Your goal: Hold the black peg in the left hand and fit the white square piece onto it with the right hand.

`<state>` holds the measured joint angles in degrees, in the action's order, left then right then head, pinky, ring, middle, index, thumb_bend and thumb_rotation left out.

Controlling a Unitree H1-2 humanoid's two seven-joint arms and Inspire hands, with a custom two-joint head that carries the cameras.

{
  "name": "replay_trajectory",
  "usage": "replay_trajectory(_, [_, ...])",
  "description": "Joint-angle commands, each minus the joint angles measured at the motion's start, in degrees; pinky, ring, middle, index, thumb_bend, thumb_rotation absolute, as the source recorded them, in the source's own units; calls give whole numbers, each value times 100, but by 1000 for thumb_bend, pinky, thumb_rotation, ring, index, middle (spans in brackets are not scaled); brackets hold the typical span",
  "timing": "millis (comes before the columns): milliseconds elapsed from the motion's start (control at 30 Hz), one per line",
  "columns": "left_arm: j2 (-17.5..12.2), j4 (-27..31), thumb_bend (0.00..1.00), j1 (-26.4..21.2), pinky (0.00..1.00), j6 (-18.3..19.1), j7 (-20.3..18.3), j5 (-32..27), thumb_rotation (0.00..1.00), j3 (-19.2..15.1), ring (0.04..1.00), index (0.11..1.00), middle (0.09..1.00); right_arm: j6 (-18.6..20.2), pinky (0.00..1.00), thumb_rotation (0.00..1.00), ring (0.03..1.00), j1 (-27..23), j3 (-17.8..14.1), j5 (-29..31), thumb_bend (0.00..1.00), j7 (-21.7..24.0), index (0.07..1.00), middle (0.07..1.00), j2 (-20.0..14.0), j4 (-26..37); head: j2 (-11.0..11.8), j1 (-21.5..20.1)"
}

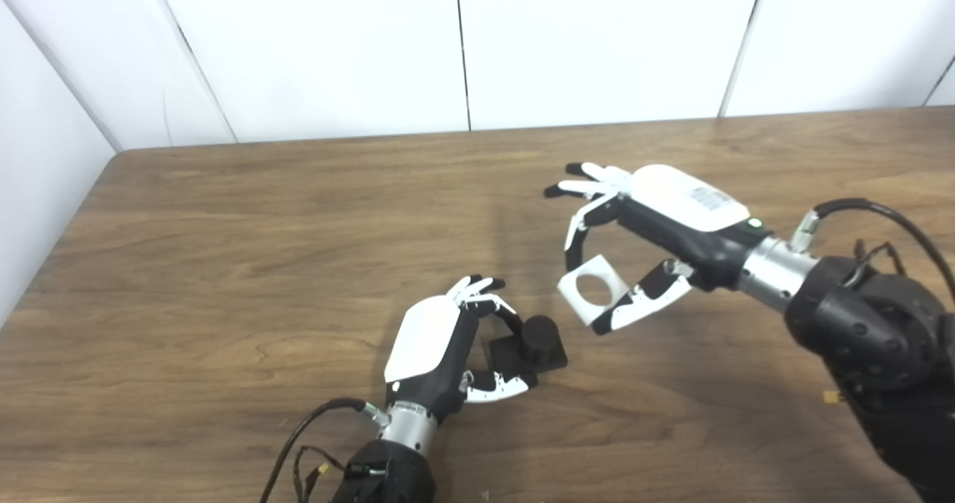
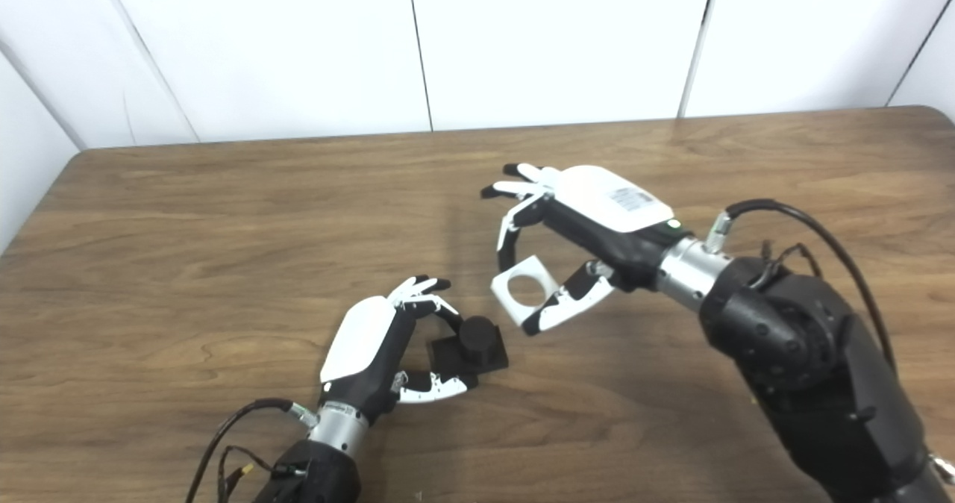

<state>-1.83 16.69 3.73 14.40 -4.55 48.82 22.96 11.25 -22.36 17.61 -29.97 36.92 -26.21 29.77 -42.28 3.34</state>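
- Here, low in the frame's centre, the left hand pinches the black peg on the table.
- Just up-right of it, the right hand holds the white square piece between finger and thumb.

The near edge of the black peg's base is hidden by the left hand. Part of the white square piece is covered by the right hand's fingers. The counter's near edge is cut off by the picture.
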Motion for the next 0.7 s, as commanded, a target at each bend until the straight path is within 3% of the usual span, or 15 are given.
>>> replay_trajectory(0, [23, -68, 504, 46, 813, 4, -45, -50, 68, 30, 931, 492, 865, -111, 1000, 147, 1000, -170, -18, -61, 524, -83, 489, 916, 52, 185, 1, 12])
replay_trajectory(667, [70, -43, 503, 25, 798, -41, -29, -47, 68, 81, 929, 492, 869, -338, 1000, 148, 1000, -121, 229, -203, 525, -161, 490, 925, 334, -224, -40, 36])
